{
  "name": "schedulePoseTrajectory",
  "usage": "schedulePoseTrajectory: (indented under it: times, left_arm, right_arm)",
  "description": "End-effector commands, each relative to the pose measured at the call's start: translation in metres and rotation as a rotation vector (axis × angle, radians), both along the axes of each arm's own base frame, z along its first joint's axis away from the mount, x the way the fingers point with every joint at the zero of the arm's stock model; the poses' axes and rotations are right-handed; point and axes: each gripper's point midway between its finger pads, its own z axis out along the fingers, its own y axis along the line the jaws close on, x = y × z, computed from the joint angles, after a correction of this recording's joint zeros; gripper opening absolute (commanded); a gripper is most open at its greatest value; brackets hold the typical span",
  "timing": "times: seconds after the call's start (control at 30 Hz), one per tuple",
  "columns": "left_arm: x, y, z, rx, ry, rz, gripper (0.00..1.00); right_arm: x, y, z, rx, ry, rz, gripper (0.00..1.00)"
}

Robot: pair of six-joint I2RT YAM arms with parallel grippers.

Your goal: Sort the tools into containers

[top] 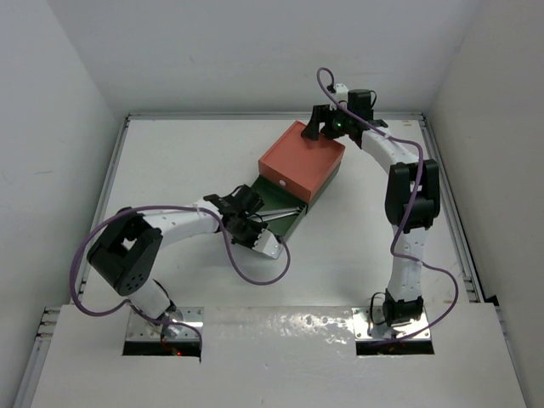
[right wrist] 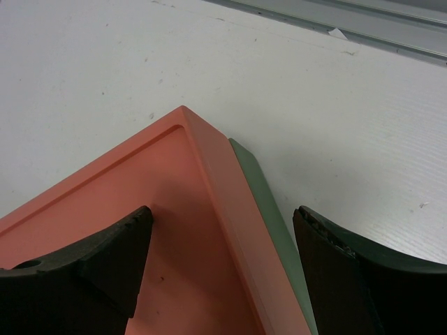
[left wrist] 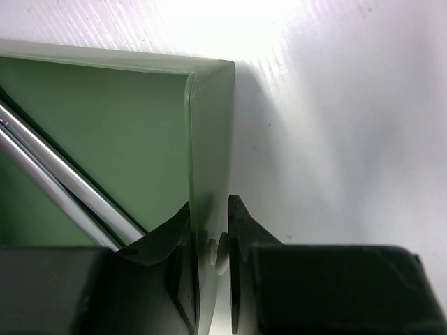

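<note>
An orange-red container [top: 302,161] lies on top of a dark green container [top: 289,229]. The green one is pulled out toward the near left. Two silver wrenches [top: 280,214] lie inside it, seen as shiny bars [left wrist: 63,178] in the left wrist view. My left gripper [top: 255,231] [left wrist: 211,206] is shut on the green front wall [left wrist: 209,125], one finger inside, the other outside against the white knob [left wrist: 223,255]. My right gripper [top: 327,132] [right wrist: 223,213] stands open over the orange-red container's far corner [right wrist: 160,230], straddling its edge, with a green rim [right wrist: 262,192] below. No black rod-like tools show.
A purple cable [top: 255,274] loops from the left arm just in front of the green container. Another purple cable [top: 442,280] hangs by the right arm. A metal rail [right wrist: 349,24] runs along the table's far edge. White walls close in the left, the right and the back.
</note>
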Motion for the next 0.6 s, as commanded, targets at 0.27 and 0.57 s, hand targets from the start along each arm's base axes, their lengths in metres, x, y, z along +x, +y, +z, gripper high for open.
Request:
schedulePoseTrajectory:
  times: [0.27, 0.57]
  left_arm:
    - [0.047, -0.041, 0.036, -0.146, -0.208, -0.035, 0.0]
    - [0.062, -0.051, 0.031, -0.14, -0.266, -0.107, 0.0]
  right_arm:
    - [-0.016, -0.006, -0.019, -0.048, 0.061, 0.005, 0.79]
    - [-0.02, -0.005, -0.021, -0.048, 0.066, 0.022, 0.79]
